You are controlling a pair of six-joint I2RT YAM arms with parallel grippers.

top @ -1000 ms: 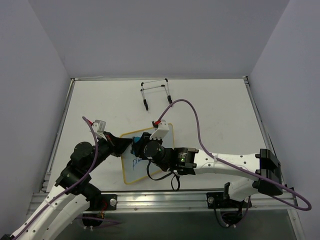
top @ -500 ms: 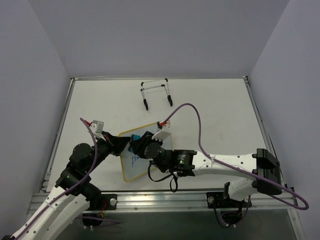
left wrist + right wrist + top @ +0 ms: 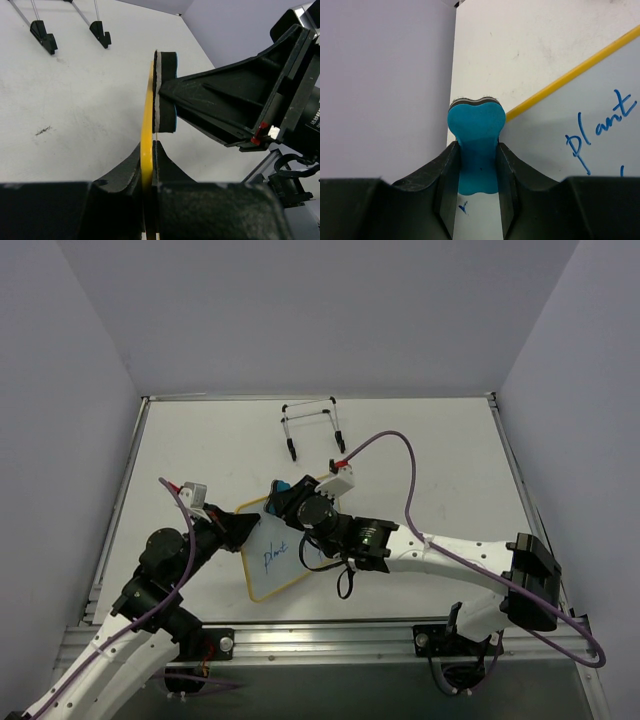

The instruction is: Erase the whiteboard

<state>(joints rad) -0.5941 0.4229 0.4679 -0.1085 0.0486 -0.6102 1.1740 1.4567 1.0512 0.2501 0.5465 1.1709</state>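
Shut tight with the right gripper (image 3: 475, 150) on a small blue bone-shaped eraser with a felt pad (image 3: 476, 122), set against the far edge of a small rectangular whiteboard with a thin yellow frame (image 3: 282, 578). Clamped on that whiteboard's left edge with the left gripper (image 3: 149, 152), holding it tilted up off the white table (image 3: 430, 460). Blue handwritten word (image 3: 274, 554) unwiped at the whiteboard's middle. Wiping in hand, seemingly. Next, probably: drag the felt down across the writing, flat to the surface, with the left hold firm.
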